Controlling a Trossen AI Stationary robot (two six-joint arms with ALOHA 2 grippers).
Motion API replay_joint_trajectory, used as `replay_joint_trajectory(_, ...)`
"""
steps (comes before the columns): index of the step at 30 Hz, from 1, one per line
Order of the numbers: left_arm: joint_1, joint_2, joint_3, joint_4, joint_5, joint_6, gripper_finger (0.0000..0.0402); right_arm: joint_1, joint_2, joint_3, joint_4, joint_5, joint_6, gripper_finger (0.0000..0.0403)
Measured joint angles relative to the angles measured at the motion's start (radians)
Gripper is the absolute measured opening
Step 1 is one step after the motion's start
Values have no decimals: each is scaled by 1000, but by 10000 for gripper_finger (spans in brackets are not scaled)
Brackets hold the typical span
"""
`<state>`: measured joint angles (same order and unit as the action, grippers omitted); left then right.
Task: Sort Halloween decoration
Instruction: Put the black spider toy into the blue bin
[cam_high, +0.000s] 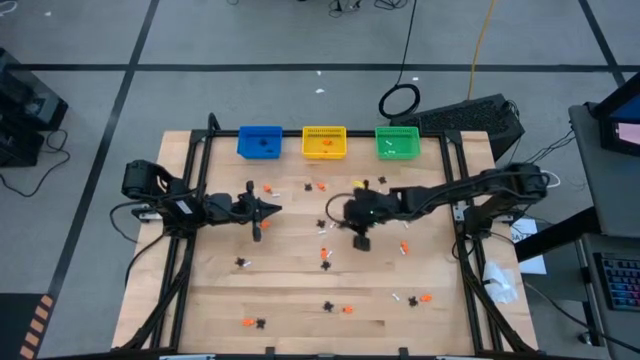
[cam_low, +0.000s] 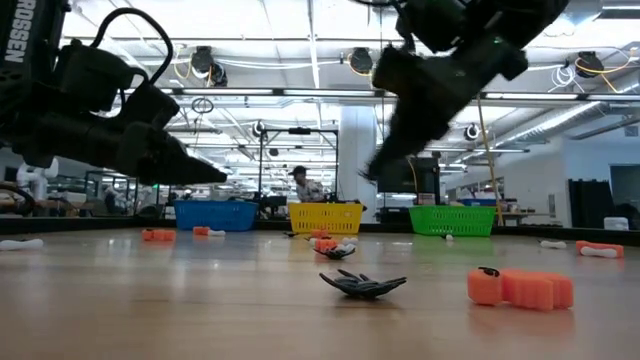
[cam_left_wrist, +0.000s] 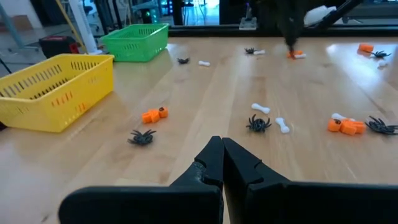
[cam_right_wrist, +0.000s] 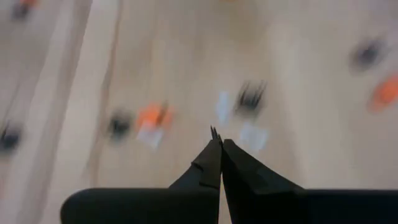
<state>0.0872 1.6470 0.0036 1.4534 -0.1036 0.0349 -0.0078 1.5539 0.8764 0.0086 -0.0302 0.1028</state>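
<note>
While the right gripper (cam_high: 361, 240) is hanging at the centre of the high view, its fingers are pressing fully together, with only a dark sliver, perhaps a spider leg, showing at the tips. The Halloween decoration (cam_high: 325, 254) is lying scattered across the table (cam_high: 300, 300). Such a thin pinch is risking a drop before the bins (cam_high: 324, 142). The left gripper (cam_high: 272, 209) is waiting shut and empty, left of centre.

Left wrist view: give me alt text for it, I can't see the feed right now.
The left gripper, shut and empty, hovers over a wooden table scattered with black spiders, white bones and orange trinkets. A yellow bin and a green bin stand along one side.
</note>
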Motion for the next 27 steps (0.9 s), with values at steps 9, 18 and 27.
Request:
replay_joint_trajectory(9,0,-3,0,1,0,24,0,-126,146,110,275,55,-26,0)
replay_joint_trajectory(18,-5,-107,0,-114,14,25,0,-221,399,486,273,104,-115,0)
replay_joint_trajectory(27,-20,-285,0,-343,20,32,0,-294,669,818,262,108,-70,0)
